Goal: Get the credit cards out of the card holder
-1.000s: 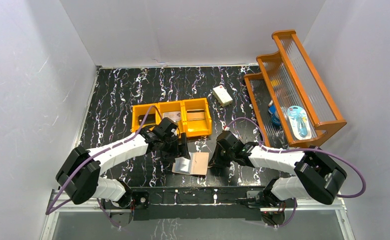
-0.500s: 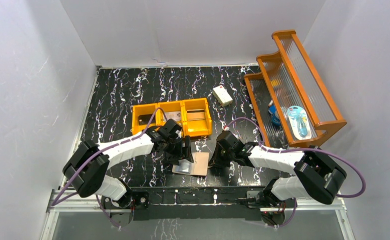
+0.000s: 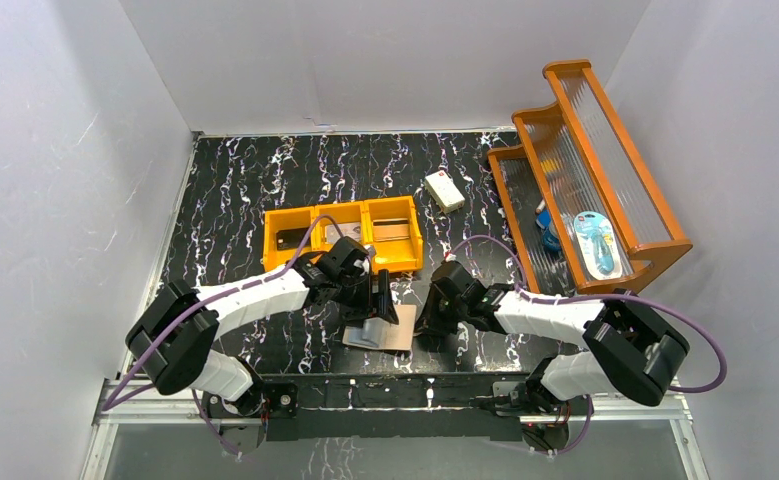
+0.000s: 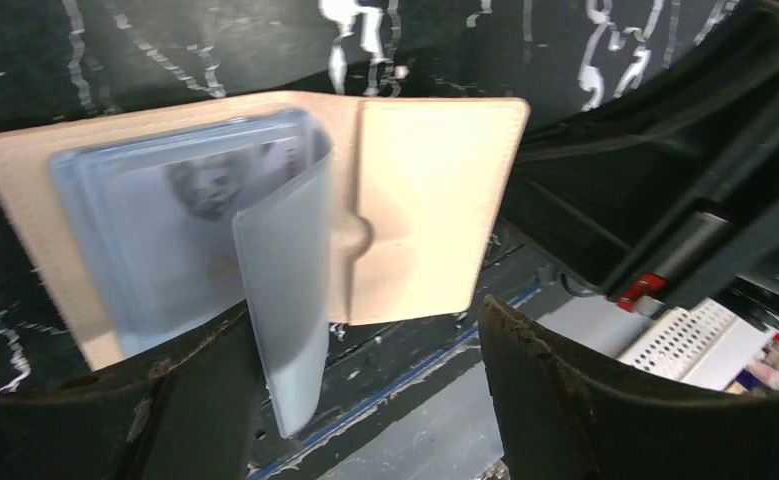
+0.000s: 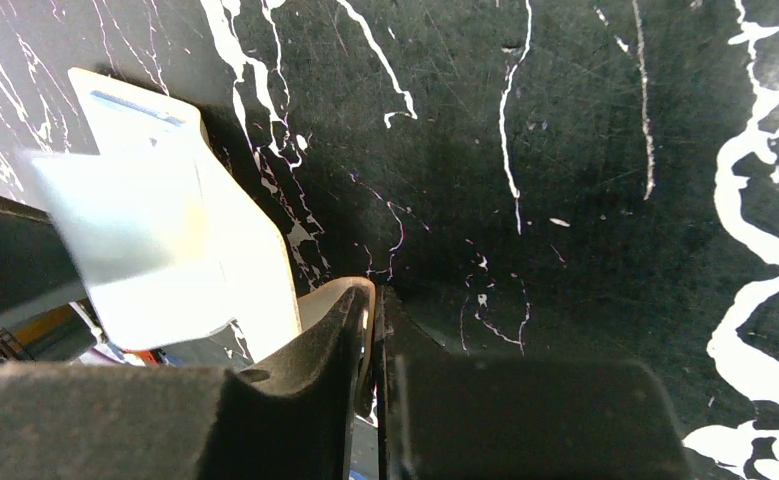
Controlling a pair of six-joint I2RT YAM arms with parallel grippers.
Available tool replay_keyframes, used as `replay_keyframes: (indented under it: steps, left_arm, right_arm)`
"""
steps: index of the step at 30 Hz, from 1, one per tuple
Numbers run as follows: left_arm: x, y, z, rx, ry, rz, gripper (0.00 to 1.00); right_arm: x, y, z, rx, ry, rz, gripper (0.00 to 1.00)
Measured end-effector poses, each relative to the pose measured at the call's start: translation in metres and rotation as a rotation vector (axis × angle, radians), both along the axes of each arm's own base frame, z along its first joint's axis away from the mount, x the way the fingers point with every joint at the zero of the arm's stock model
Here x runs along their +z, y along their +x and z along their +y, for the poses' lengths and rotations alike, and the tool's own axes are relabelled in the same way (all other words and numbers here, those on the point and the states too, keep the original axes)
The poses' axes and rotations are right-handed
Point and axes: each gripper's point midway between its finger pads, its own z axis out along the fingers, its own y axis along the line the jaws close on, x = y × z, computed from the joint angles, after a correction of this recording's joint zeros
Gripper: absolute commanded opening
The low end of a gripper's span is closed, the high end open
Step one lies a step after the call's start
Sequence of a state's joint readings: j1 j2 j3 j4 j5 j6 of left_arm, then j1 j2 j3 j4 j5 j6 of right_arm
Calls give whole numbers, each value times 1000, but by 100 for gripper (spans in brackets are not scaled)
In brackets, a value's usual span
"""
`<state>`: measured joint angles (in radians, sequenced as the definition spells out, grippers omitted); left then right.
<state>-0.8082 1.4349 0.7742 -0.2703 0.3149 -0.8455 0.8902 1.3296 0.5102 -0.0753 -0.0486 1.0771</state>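
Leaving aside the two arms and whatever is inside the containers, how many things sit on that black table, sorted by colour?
Orange: 2, the bin and the rack.
White: 1, the box.
Peach-pink: 1, the card holder.
Total: 4.

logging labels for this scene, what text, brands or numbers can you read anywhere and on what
No text can be read in any view.
Card in the card holder: a grey picture or print, too blurred to read.
White box: any marks are too small.
Packet at the far right: print too small.
Coloured print at the lower right of the left wrist view: blurred.
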Motion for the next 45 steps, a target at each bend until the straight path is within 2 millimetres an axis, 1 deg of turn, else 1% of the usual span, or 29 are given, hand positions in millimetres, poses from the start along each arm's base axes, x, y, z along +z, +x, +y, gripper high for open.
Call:
replay_keyframes:
  steps: [3, 8, 13, 14, 15, 18, 23, 25, 27, 31, 33, 35, 39, 45]
  left_arm:
    - [7, 0, -11, -22, -54, -7, 72]
    - [15, -1, -22, -51, -109, -15, 70]
    - [18, -5, -38, -97, -150, -9, 64]
    - [19, -7, -43, -110, -157, -10, 63]
    - [20, -7, -49, -123, -164, -14, 63]
    - [20, -9, -56, -140, -172, -21, 60]
    - [17, -11, -57, -135, -161, -15, 57]
    - [12, -11, -54, -123, -146, -12, 55]
    - [5, -13, -51, -115, -129, -1, 53]
    - [-8, -16, -47, -110, -93, 20, 47]
    - [-15, -20, -45, -112, -76, 29, 44]
    - [-17, -22, -45, -114, -67, 35, 41]
    - [-18, -24, -45, -121, -62, 33, 34]
    - [-20, -26, -43, -121, -46, 32, 33]
  right_arm:
    - [0, 0, 1, 1, 3, 1, 20]
    - [1, 0, 1, 1, 8, 0, 28]
    - [5, 0, 0, -4, 11, -5, 32]
    - [6, 0, -1, -8, 12, -7, 35]
    - [8, 0, -2, -14, 13, -10, 36]
    - [15, 2, -6, -39, 10, -28, 37]
    - [30, 7, -23, -126, -9, -71, 38]
    - [39, 10, -30, -165, -5, -98, 37]
    - [50, 13, -34, -194, 18, -128, 34]
    - [72, 17, -32, -211, 96, -183, 28]
    - [79, 17, -29, -208, 125, -195, 27]
    - [80, 18, -25, -198, 136, -193, 26]
    - [69, 16, -18, -171, 110, -155, 25]
    - [60, 17, -2, -115, 99, -108, 24]
